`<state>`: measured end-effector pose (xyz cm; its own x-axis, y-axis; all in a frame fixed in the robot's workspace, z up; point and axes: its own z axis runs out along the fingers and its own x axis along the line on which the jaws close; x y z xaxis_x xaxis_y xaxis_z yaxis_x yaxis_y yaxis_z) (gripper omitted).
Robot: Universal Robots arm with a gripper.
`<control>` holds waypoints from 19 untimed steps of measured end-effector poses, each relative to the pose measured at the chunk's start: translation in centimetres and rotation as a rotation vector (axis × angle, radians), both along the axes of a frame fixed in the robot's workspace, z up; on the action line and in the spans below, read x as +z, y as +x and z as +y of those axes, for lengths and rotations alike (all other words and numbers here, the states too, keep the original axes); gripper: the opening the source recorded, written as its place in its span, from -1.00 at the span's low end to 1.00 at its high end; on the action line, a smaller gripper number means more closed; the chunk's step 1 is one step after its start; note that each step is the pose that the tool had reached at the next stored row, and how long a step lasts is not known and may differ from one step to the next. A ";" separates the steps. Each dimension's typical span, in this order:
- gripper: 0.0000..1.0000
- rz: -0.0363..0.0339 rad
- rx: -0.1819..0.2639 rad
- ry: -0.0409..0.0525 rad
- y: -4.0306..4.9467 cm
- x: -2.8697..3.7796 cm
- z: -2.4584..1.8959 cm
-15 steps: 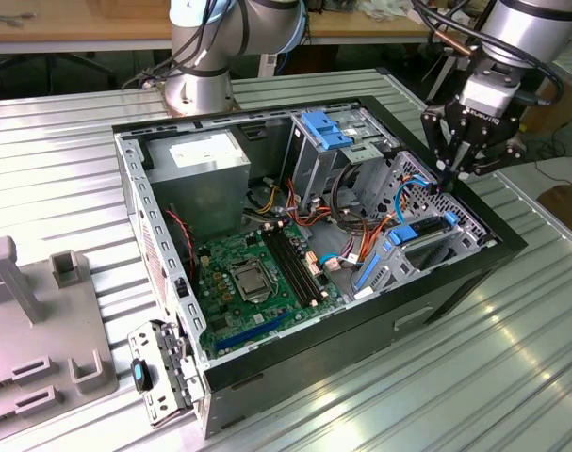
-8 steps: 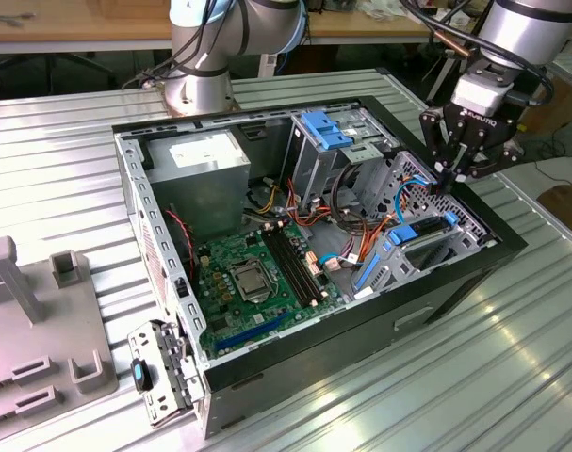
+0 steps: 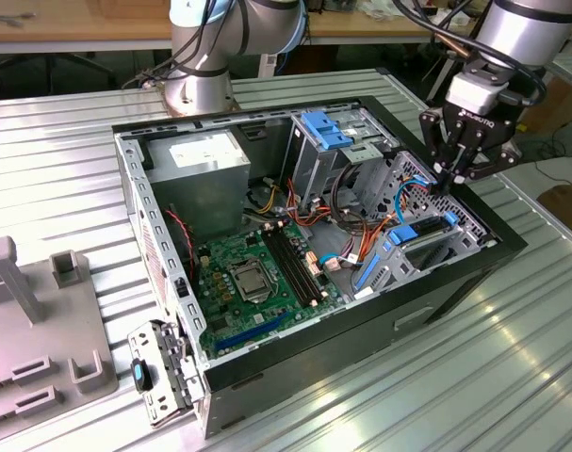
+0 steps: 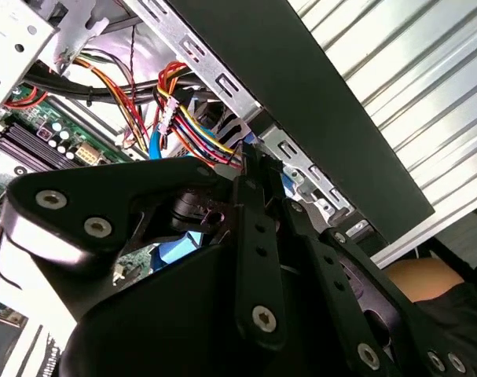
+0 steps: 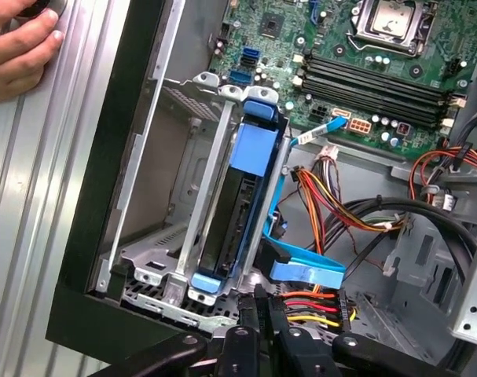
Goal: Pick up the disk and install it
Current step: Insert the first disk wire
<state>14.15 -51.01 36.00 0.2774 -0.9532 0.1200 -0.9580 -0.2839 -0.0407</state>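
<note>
My arm reaches down from the exterior view's upper right, wrist tipped so my gripper (image 3: pixel 452 176) points into the open computer case (image 3: pixel 267 377) at its right-hand end, just above the drive cage (image 3: pixel 434 247). My fingers look drawn close together with a power cable connector between them. The disk (image 5: pixel 250 196) sits upright in the cage's slot, blue rail showing. A person's hand (image 5: pixel 18 51) rests on the table beside the case.

Ribbed metal tabletop (image 3: pixel 380 395) w/ wooden bench (image 3: pixel 69 28) behind, bright even light.
</note>
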 end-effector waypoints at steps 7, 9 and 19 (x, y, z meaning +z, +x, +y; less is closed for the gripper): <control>-0.67 0.0000 -0.043 -0.0002 -0.37 -0.06 0.00; -0.67 0.0000 -0.059 -0.0015 -0.43 -0.11 0.00; -0.67 -0.0003 -0.076 -0.0051 -0.56 -0.24 -1.79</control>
